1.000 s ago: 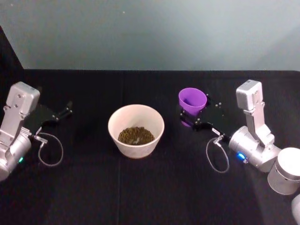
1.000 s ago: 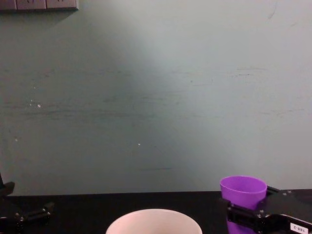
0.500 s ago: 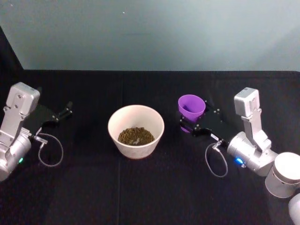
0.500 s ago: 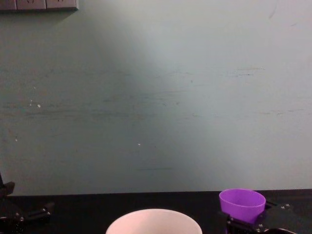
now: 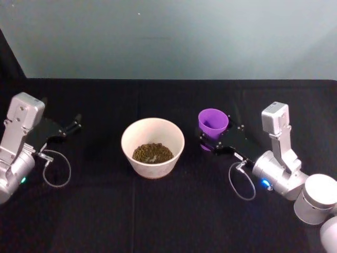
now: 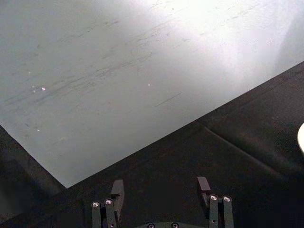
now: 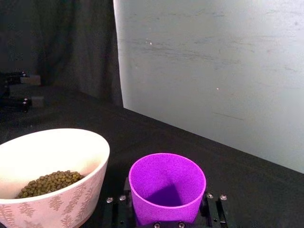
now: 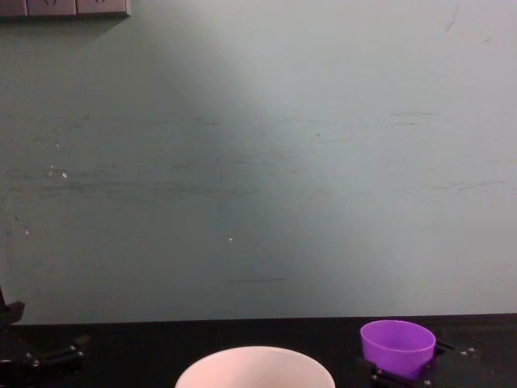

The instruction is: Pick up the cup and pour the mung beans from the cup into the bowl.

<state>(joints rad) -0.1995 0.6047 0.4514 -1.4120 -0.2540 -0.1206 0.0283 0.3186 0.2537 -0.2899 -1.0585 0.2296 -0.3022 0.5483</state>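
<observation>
The purple cup (image 5: 212,124) stands upright just right of the white bowl (image 5: 129,138), apart from it. My right gripper (image 5: 209,143) is opening around the cup's lower part, a black finger on each side. In the right wrist view the cup (image 7: 167,187) looks empty inside, and the gripper (image 7: 166,214) flanks its base. Mung beans (image 5: 152,153) lie in the bowl's bottom, and they show in the bowl (image 7: 71,138) as a heap of beans (image 7: 50,183). From the chest, the cup (image 8: 397,343) sits low beside the bowl's rim (image 8: 254,360). My left gripper (image 5: 71,126) rests open at the far left.
A black cloth (image 5: 168,211) covers the table, with a pale wall behind it. The left gripper (image 6: 160,187) has nothing between its fingers. A cable loop (image 5: 242,182) hangs from the right wrist. Free room lies in front of the bowl.
My right gripper has come down with the cup, and a little nearer to me. The bowl and the left arm have not moved.
</observation>
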